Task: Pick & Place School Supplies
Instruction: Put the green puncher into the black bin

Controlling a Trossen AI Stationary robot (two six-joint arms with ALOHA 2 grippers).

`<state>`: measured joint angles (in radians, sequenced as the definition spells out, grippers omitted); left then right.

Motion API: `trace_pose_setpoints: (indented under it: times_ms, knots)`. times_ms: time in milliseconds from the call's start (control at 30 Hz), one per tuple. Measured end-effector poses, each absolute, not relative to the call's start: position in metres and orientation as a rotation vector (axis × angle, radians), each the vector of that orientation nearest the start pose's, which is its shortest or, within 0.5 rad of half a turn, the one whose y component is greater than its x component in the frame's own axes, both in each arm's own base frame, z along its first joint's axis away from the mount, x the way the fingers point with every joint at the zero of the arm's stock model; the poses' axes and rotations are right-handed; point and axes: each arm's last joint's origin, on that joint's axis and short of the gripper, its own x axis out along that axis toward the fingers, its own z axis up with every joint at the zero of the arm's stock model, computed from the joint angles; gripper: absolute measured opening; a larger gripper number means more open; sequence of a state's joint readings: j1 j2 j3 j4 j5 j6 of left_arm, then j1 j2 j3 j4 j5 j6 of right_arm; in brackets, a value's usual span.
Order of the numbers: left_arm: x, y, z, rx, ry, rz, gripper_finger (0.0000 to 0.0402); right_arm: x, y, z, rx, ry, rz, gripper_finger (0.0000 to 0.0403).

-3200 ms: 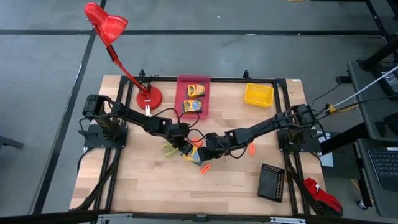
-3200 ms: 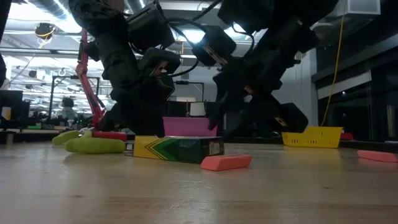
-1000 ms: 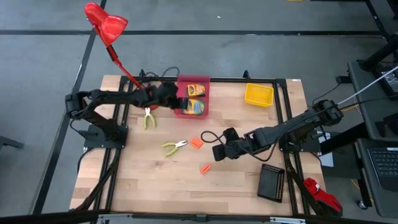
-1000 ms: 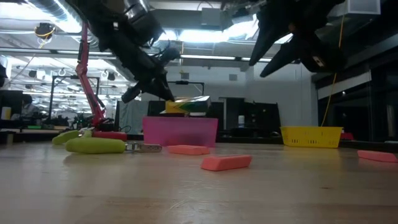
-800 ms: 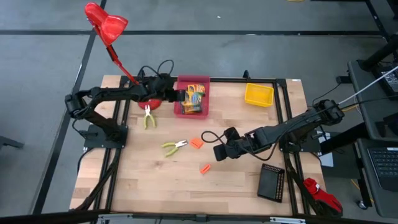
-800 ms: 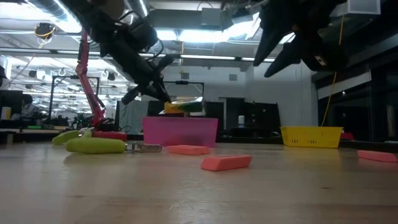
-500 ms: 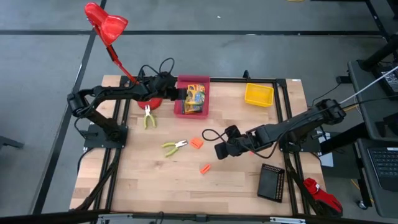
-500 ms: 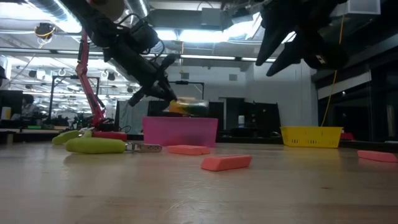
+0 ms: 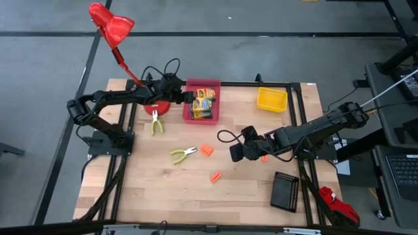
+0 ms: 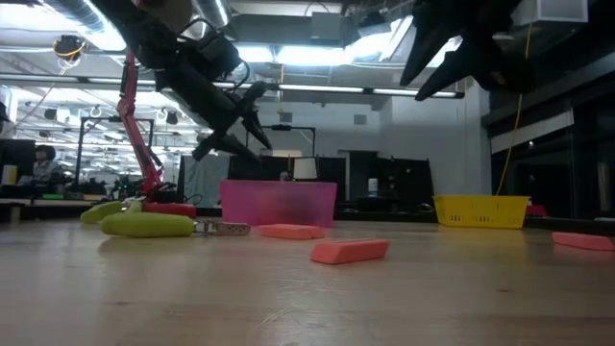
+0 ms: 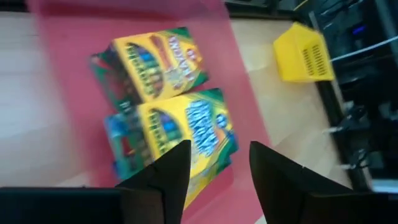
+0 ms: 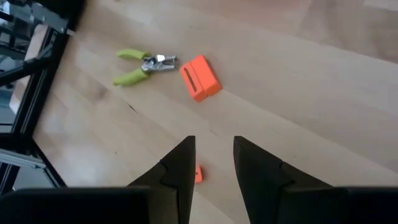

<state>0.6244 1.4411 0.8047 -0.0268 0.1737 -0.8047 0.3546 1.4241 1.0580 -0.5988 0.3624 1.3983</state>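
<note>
My left gripper [image 9: 187, 98] [image 11: 217, 167] hovers open over the pink bin [image 9: 191, 90] [image 10: 279, 204], just inside its left wall. Yellow-and-green crayon boxes [image 11: 180, 130] [image 9: 204, 104] lie piled flat in the bin. My right gripper [image 9: 235, 154] [image 12: 214, 163] is open above the middle of the table and holds nothing. On the wood lie two pliers with lime-green handles [image 9: 183, 153] [image 9: 155, 122] [image 12: 140, 65]. Orange stubby pieces [image 9: 206, 150] [image 12: 200, 77] [image 9: 215, 176] [image 9: 264, 156] lie there too.
The red desk lamp's base [image 9: 157, 104] stands just left of the pink bin, under my left arm. A yellow bin [image 9: 271, 99] sits at the far right and a black bin [image 9: 285, 190] at the near right. Bare wood lies along the near edge.
My left gripper held a crayon box above the pink bin, opened and let it go. The box dropped into the bin onto the other boxes. My right gripper drew back a little toward the table's right and far side and rose.
</note>
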Motion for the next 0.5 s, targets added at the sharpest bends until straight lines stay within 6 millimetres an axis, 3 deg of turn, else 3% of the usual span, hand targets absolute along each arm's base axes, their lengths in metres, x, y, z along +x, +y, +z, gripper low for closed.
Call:
trace_pose_setpoints:
  times_ms: [133, 300, 500]
  knots:
    - [0.227, 0.156, 0.209, -1.007, 0.576, 0.68, 0.0149, 0.268, 0.09, 0.259, 0.952, 0.691, -0.614, 0.0111]
    - [0.207, 0.126, 0.214, -0.977, 0.791, 0.763, 0.0137, 0.268, 0.089, 0.26, 0.942, 0.684, -0.613, 0.0111]
    - [0.188, 0.089, 0.228, -0.986, 0.85, 0.938, 0.0131, 0.268, 0.089, 0.26, 0.918, 0.681, -0.601, 0.0111]
